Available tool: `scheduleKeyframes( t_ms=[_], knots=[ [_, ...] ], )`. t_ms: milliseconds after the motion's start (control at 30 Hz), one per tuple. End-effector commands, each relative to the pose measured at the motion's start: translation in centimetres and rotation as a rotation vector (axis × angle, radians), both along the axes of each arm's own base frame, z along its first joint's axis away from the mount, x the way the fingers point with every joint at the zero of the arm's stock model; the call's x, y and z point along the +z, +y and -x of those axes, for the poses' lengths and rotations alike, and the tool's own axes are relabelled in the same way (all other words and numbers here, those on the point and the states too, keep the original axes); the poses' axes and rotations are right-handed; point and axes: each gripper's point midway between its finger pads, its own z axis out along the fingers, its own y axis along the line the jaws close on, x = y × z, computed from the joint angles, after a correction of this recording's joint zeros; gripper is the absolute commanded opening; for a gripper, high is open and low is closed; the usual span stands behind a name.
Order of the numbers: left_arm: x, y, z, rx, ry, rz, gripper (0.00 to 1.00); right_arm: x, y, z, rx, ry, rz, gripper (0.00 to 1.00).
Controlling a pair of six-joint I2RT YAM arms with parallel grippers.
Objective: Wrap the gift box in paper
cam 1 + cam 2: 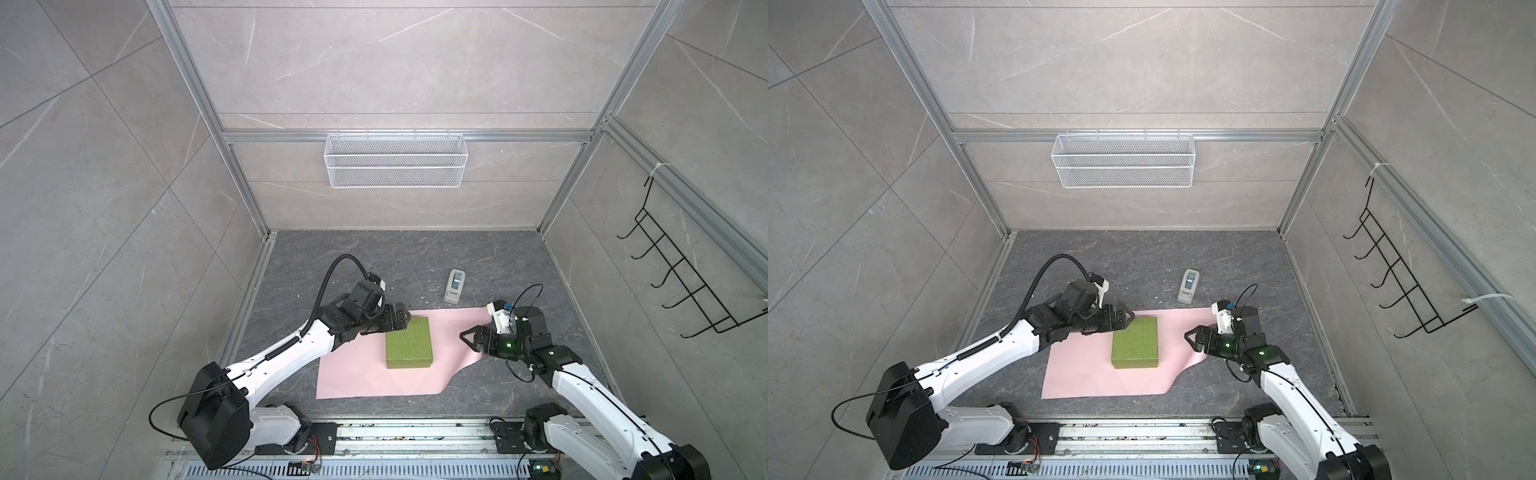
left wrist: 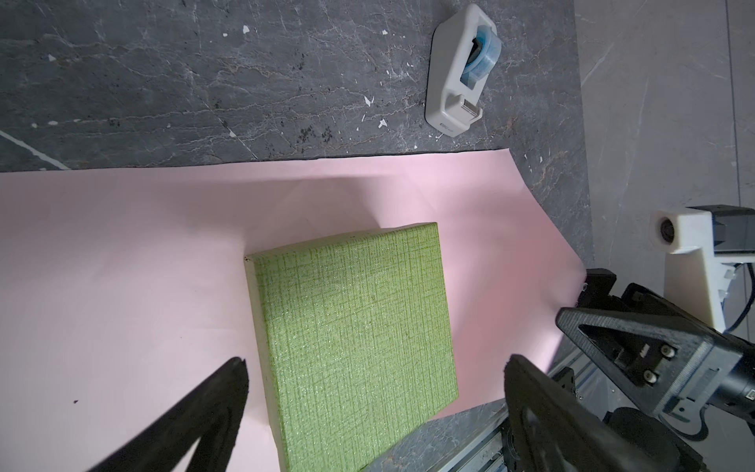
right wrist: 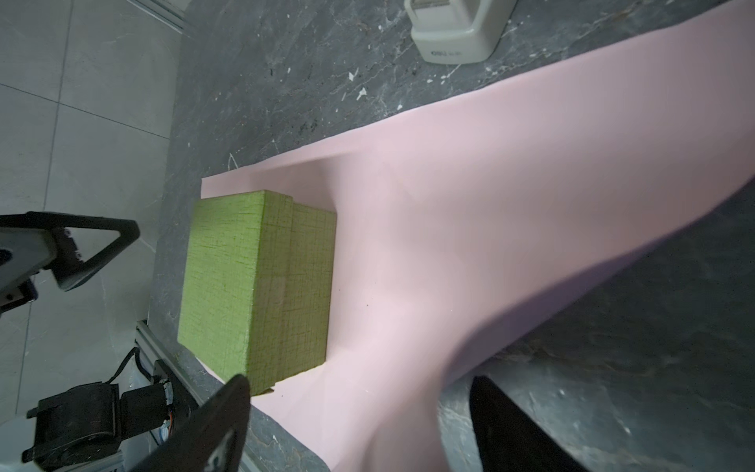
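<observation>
Both wide open: left gripper [image 1: 403, 323], right gripper [image 1: 464, 336].

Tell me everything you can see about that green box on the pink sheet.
The gift box is a flat, olive-green rectangle with a crosshatched, sparkly covering and a closed lid overhanging its base. It lies flat on the pink paper, near its far edge. The open left gripper hovers by its far-left corner, no contact visible.

Both top views high overhead, tilted down over the whole table [image 1: 374, 257], nearly identical, wrist views low and close, facing each other across the box [image 2: 351, 339] and paper [image 2: 122, 265], both sharing the tape dispenser [image 2: 453, 73].
</observation>
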Motion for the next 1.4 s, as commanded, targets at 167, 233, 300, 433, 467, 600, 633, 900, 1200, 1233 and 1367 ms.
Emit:
scheduleKeyframes(
  t_ms=[167, 233, 300, 433, 467, 600, 633, 900, 1200, 1233, 1367],
  knots=[
    [-0.5, 0.4, -0.7, 0.023, 0.013, -0.037, 0.99, -1.5, -2.3, -1.5, -0.153, 0.096, 0.116, 0.82],
    [-1.7, 1.1, -0.7, 0.062, 0.075, -0.036, 0.99, -1.8, -2.4, -1.2, -0.157, 0.112, 0.116, 0.81],
    [-2.6, 1.2, -0.5, 0.074, 0.121, -0.002, 0.98, -1.9, -2.6, -0.9, -0.167, 0.126, 0.127, 0.80],
    [-3.8, 0.1, 0.5, 0.039, 0.202, 0.058, 0.98, -2.1, -3.0, -0.5, -0.174, 0.138, 0.147, 0.79],
    [-4.2, -0.2, 0.9, 0.030, 0.224, 0.069, 0.98, -2.3, -3.0, -0.4, -0.173, 0.143, 0.150, 0.78],
    [-5.7, -1.0, 1.5, 0.011, 0.293, 0.102, 0.98, -2.7, -3.0, -0.2, -0.174, 0.152, 0.144, 0.77],
    [-5.8, -1.4, 1.5, 0.004, 0.301, 0.118, 0.98, -2.8, -3.0, -0.2, -0.176, 0.153, 0.143, 0.77],
    [-5.5, -1.9, 1.3, 0.005, 0.301, 0.147, 0.98, -3.0, -3.1, 0.1, -0.171, 0.161, 0.150, 0.76],
    [-6.1, -1.9, 2.0, 0.023, 0.330, 0.150, 0.98, -3.4, -2.9, 0.1, -0.172, 0.170, 0.137, 0.75],
    [-6.2, -1.9, 2.1, 0.023, 0.335, 0.153, 0.98, -3.4, -2.9, 0.1, -0.172, 0.170, 0.137, 0.75],
    [-6.5, -1.5, 2.5, 0.036, 0.345, 0.149, 0.98, -3.2, -2.9, 0.1, -0.170, 0.164, 0.140, 0.75]
  ],
)
